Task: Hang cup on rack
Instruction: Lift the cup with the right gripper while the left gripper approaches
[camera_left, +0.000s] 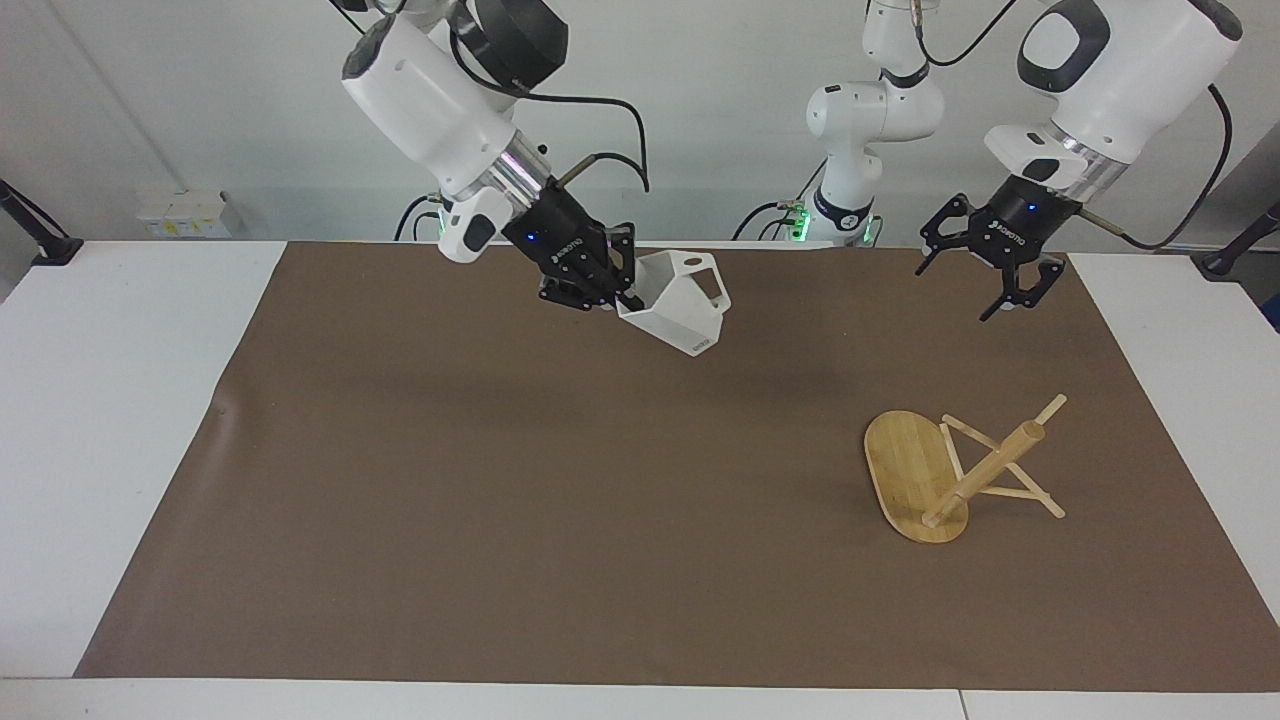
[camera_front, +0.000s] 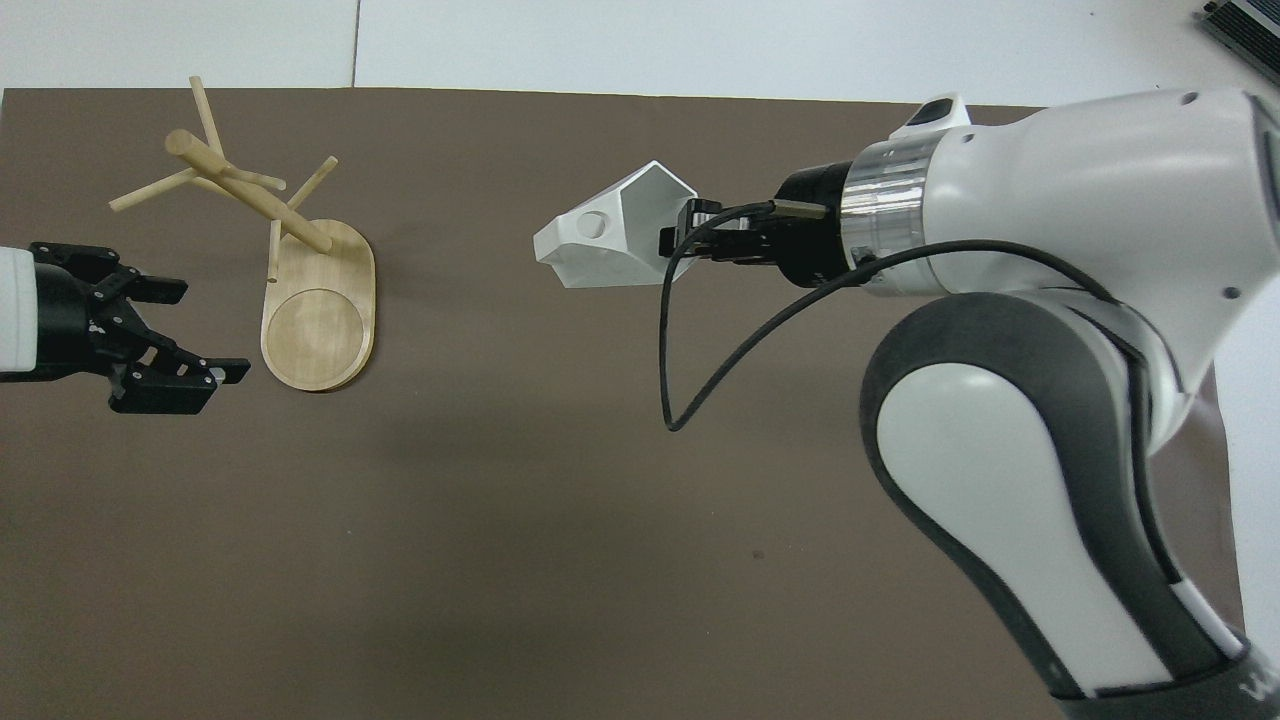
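The white faceted cup (camera_left: 675, 305) hangs tilted in the air, gripped at its rim by my right gripper (camera_left: 625, 295), which is shut on it over the brown mat's middle, toward the robots' edge. In the overhead view the cup (camera_front: 605, 235) shows a flat side with a round mark facing up, with the right gripper (camera_front: 680, 230) at its rim. The bamboo rack (camera_left: 985, 475) stands upright on its oval base (camera_left: 900, 470) toward the left arm's end; it also shows in the overhead view (camera_front: 250, 195). My left gripper (camera_left: 975, 290) is open and empty in the air, beside the rack's base in the overhead view (camera_front: 205, 330).
A brown mat (camera_left: 500, 500) covers most of the white table (camera_left: 110, 420). The right arm's cable (camera_front: 700, 350) loops down below the wrist. The rack's thin pegs (camera_front: 150, 188) stick out from the post on several sides.
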